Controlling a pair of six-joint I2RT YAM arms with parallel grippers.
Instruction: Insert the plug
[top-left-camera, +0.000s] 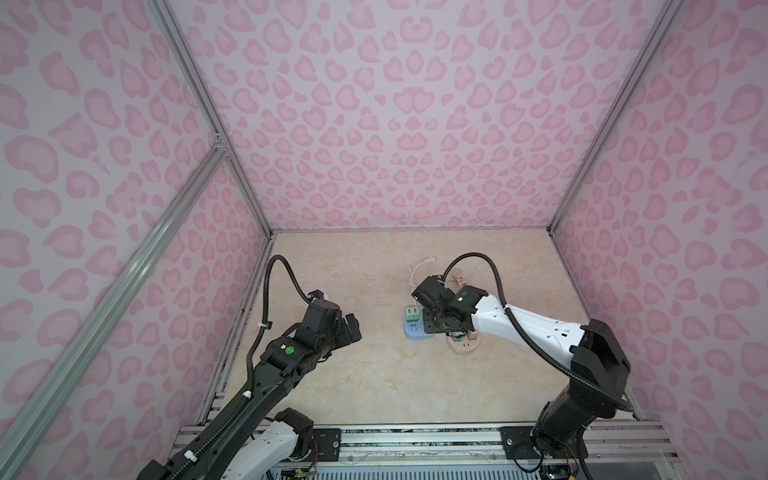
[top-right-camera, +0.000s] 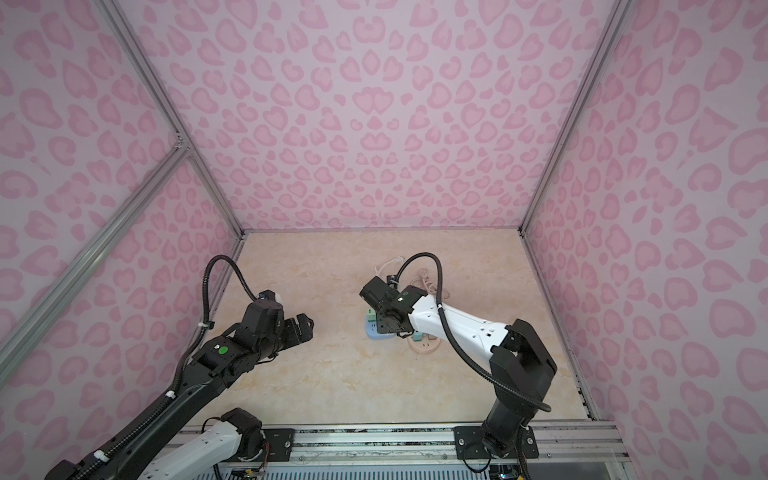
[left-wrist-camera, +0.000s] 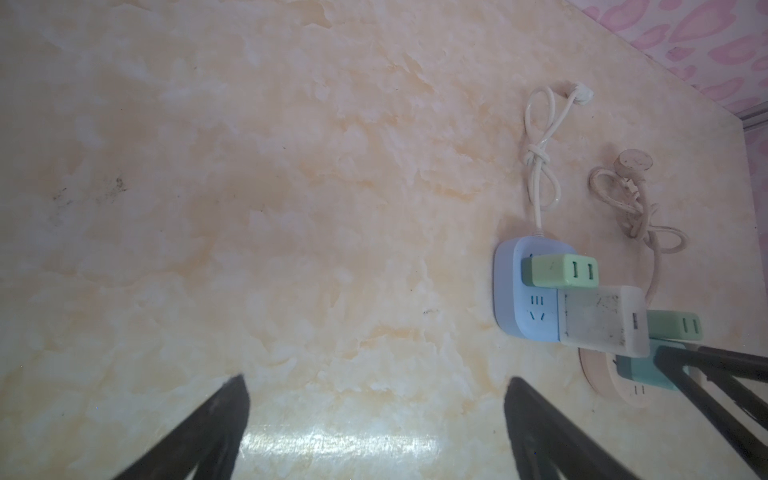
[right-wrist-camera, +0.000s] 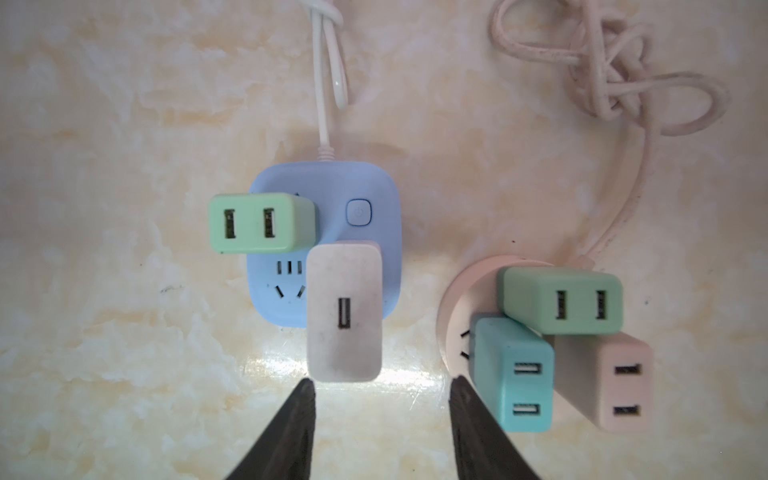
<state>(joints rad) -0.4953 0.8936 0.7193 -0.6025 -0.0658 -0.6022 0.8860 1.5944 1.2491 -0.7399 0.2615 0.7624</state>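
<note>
Hovering pincer: right gripper (right-wrist-camera: 382, 390), jaws apart, nothing between them.
Task's thing: white plug (right-wrist-camera: 344, 309), just ahead of the fingertips, standing in the blue power strip (right-wrist-camera: 370, 183), seemingly seated.
Long axis: plug face runs lengthwise away from the pincer, narrow side across the jaw gap.
Nearer arm: right; left gripper (left-wrist-camera: 378, 380), wide open, well apart.

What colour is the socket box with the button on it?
The socket box is light blue; the right wrist view shows it best.
</note>
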